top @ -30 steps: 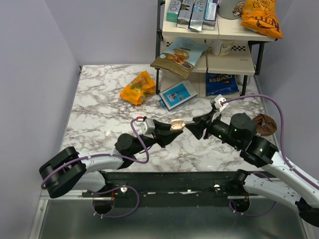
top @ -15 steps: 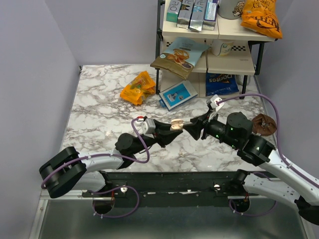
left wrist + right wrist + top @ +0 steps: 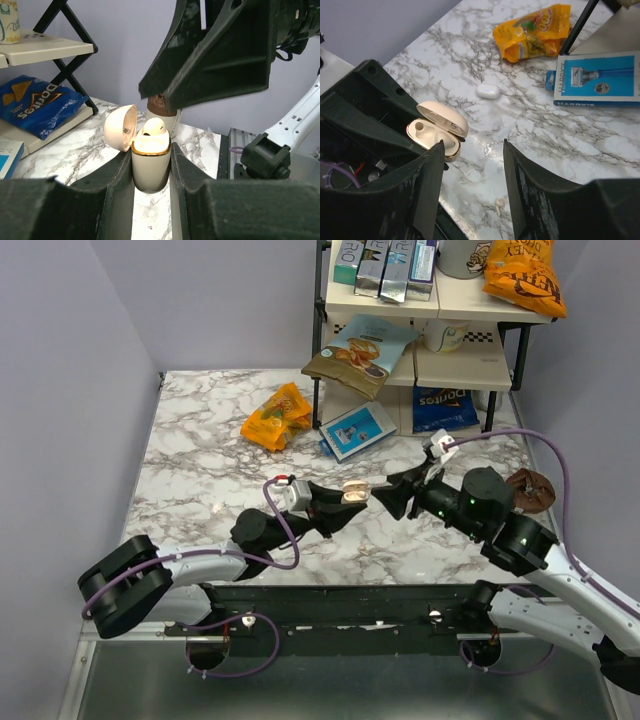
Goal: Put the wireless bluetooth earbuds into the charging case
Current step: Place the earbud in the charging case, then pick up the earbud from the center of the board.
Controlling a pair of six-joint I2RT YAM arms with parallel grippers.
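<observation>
The charging case (image 3: 150,167) is clamped lid-open in the left gripper (image 3: 151,175) above the table; one earbud (image 3: 154,127) is seated. The right gripper (image 3: 472,165) is spread, empty (second earbud (image 3: 498,204) lies below). It should be pinched by its stem.

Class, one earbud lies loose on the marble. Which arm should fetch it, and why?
Right. Its end effector is open and empty above the loose earbud; the left end effector is clamped on the open charging case.

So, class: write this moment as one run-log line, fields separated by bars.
left hand: shut on charging case | lid open | one earbud seated | right hand: open, empty | second earbud on table
</observation>
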